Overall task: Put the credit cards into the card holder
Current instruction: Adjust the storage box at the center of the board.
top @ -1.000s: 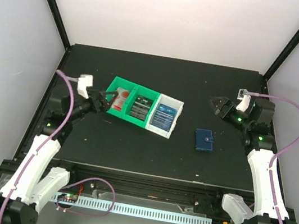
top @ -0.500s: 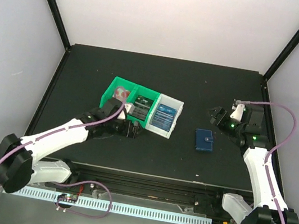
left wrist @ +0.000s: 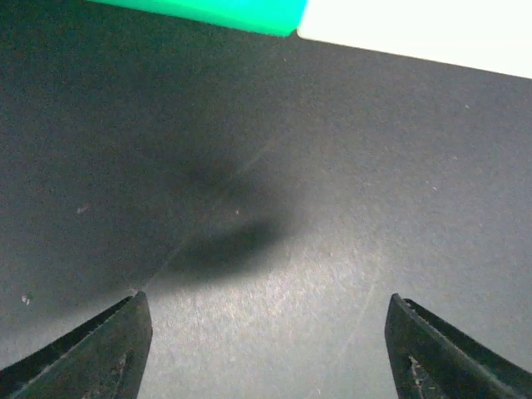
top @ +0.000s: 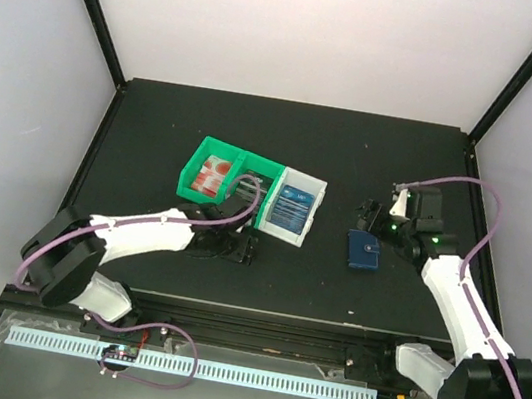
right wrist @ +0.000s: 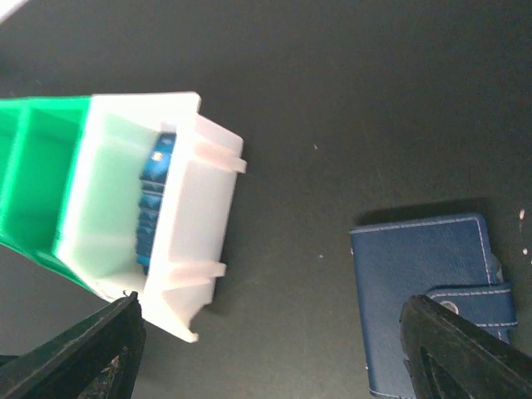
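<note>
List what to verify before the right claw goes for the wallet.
1. The right claw is open and empty: ok.
2. The wallet lies flat, apart from the bin: ok.
3. The wallet is open for cards: not ok; its snap tab lies across the closed cover.
4. The left claw is open and empty over bare table: ok.
5. The blue cards and red-and-white cards sit in the bin: ok.
6. Cards in the middle compartment: ok; dark ones show past the left arm's cable.
</note>
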Robot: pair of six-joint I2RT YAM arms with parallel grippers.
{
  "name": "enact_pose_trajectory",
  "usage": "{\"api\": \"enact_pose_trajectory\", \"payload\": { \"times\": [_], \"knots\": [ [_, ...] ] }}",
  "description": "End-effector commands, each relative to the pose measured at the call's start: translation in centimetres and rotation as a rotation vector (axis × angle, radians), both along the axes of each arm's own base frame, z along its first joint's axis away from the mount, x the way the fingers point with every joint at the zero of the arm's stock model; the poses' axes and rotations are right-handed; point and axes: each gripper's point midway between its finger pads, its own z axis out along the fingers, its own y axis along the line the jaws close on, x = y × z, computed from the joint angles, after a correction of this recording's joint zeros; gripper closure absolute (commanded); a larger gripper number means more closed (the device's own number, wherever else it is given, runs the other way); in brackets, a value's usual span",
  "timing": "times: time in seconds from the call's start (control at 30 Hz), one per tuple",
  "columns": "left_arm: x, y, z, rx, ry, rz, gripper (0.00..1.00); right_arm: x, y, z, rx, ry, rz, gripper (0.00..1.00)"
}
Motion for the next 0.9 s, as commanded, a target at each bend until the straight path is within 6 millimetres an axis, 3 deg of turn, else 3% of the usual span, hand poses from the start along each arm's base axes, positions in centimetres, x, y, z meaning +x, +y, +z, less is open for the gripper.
{"api": "enact_pose_trajectory", "payload": {
  "times": [0.0,0.23,0.57,0.87],
  "knots": [
    [1.4,-0.5,-0.1,0.055,-0.024,0.009,0.26,-0.2,-0.2,-1.9,-0.145,0.053,-0.005,0.15],
    [5.2,-0.5,0.1,0.177,-0.115,0.066,0.33,-1.1,-1.0,-5.0,-0.309,0.137,-0.007,0.15],
    [9.5,-1.7,0.7,0.173,-0.209,0.092,0.35,-2.3,-1.9,-9.9,-0.392,0.255,0.004,0.07],
    [13.9,-2.1,1.8,0.15,-0.281,0.096,0.35,-0.4,-2.6,-11.7,-0.463,0.289,-0.031,0.05]
  ]
}}
